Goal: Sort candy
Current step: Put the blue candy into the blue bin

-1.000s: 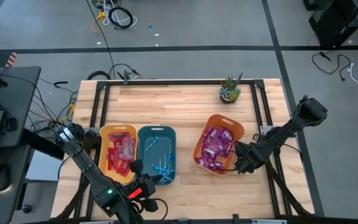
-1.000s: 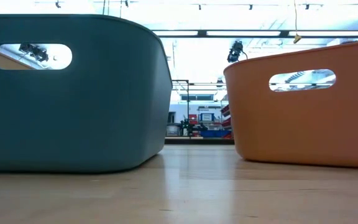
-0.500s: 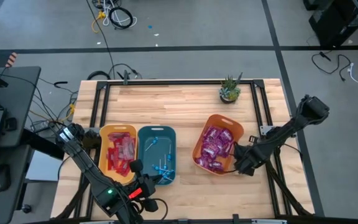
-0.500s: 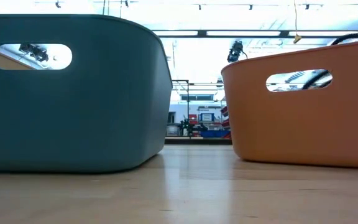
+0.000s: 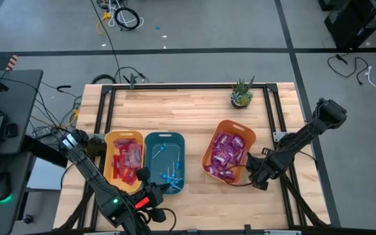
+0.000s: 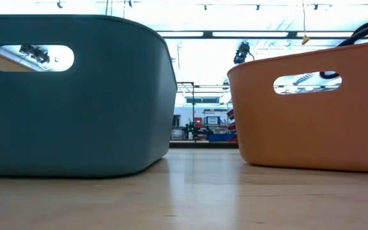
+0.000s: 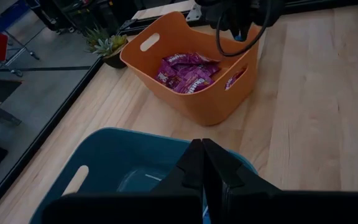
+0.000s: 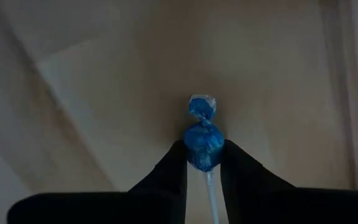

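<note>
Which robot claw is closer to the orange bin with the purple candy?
The right claw. It sits just beside the orange bin, pinching a blue lollipop. The left claw is farther away, shut at the teal bin.

Both arms are built from dark, near-black links – a red and a green light are seen on the left arm (image 5: 113,202). A black cable is looped beside the right arm (image 5: 292,147). Fingers (image 8: 166,180) matte black, tapered.
</note>
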